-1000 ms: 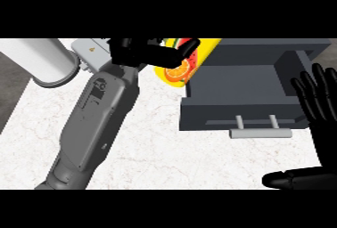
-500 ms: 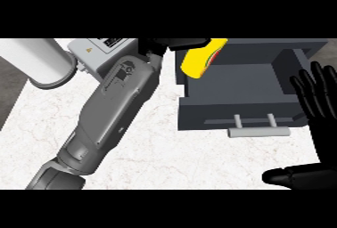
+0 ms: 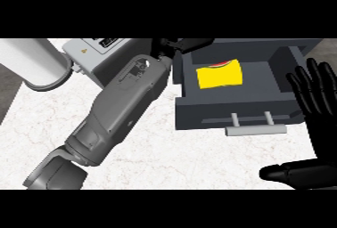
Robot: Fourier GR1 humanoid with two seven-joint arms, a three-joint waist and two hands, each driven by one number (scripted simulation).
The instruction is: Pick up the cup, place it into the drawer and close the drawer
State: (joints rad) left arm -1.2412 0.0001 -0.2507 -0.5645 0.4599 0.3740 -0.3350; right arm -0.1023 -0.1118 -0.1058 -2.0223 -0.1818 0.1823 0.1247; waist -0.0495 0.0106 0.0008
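Now then, the cup (image 3: pixel 219 76) is lying inside the open drawer (image 3: pixel 211 116), on its floor, a little left of centre and toward the back wall. It reads as a bright yellow block from above, longer than it is wide and turned slightly askew, with a thin sliver of red and green at its far edge. It looks to be on its side.

The left hand (image 3: pixel 187 44) sits at the drawer's back-left corner, just beyond the cup and apart from it, not touching. So little of it shows that I cannot tell whether it is spread or curled. Its grey forearm (image 3: pixel 121 107) slants across the white counter (image 3: pixel 171 156), alongside the drawer's left wall.

Over on the right edge, the right hand (image 3: pixel 326 129) is resting, spread wide and upright, holding nothing.

Placement looks done, so closing is what remains. Here is the relation that matters: the drawer's handle (image 3: pixel 255 129) is a pale bar running left to right across the front panel, on the side facing the robot. The push has to go away from the robot, up the view. The right hand is just beside that front corner and is the nearer one. The left is at the far end and would have to come round the drawer to reach it.
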